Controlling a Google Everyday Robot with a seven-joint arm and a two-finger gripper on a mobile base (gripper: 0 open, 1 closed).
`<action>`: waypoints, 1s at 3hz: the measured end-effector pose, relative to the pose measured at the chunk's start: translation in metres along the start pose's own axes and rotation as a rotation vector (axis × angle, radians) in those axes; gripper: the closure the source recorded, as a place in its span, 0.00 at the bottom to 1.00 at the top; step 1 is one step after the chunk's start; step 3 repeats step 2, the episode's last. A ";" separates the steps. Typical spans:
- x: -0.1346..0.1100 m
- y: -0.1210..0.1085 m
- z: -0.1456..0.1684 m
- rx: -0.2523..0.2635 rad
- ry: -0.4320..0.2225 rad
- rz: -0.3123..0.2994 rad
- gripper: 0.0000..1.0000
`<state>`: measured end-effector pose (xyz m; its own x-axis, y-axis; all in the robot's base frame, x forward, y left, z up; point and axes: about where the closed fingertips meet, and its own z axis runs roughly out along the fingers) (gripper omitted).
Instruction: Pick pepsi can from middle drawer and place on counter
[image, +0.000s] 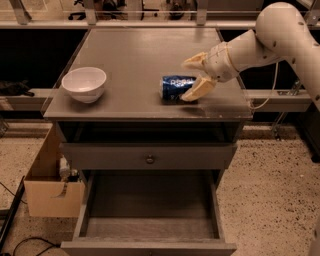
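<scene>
The pepsi can lies on its side on the counter, right of centre near the front edge. My gripper is at the can's right end, low over the counter, with its tan fingers spread open on either side of that end. The can rests on the counter. The middle drawer is pulled out below, its grey floor bare.
A white bowl stands on the counter's left front. A closed drawer front with a round knob sits above the open drawer. A cardboard box stands on the floor to the left. My arm reaches in from the right.
</scene>
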<state>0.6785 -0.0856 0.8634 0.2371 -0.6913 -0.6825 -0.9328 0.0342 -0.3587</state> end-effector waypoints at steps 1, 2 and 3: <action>0.000 0.000 0.000 0.000 0.000 0.000 0.00; 0.000 0.000 0.000 0.000 0.000 0.000 0.00; 0.000 0.000 0.000 0.000 0.000 0.000 0.00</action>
